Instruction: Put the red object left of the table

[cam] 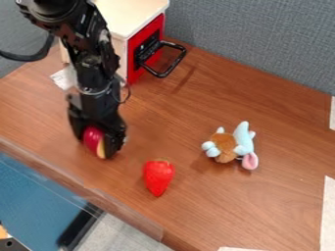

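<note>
With a strawberry [158,176] near the gripper [99,149] on its camera side, held the red object [93,137] (yellow along one edge) clasped between its fingers, well apart from a plush toy [226,146].

OK so I'm counting one strawberry [158,177], one plush toy [226,145], one red-and-yellow toy [92,136], one toy oven [150,31] with one black handle [175,63], one gripper [98,143], and four white patches [328,213] are showing too.
</note>
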You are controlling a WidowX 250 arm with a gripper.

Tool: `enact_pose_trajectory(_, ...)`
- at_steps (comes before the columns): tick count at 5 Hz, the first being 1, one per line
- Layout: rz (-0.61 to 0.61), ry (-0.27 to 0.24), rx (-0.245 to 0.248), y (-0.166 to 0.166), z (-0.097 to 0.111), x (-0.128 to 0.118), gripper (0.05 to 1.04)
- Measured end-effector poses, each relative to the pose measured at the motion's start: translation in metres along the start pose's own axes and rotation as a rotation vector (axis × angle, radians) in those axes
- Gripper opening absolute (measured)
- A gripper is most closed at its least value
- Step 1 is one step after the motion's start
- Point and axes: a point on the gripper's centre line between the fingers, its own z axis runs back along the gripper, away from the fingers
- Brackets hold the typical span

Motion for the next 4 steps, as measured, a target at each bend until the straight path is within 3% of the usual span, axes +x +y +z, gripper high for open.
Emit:
enact_pose_trajectory(2,0.005,-0.039,0.015,0.001,0.039,-0.001,0.999)
enact_pose_trajectory(4,-0.015,-0.069,0.027,-0.001,0.060,-0.002,0.999)
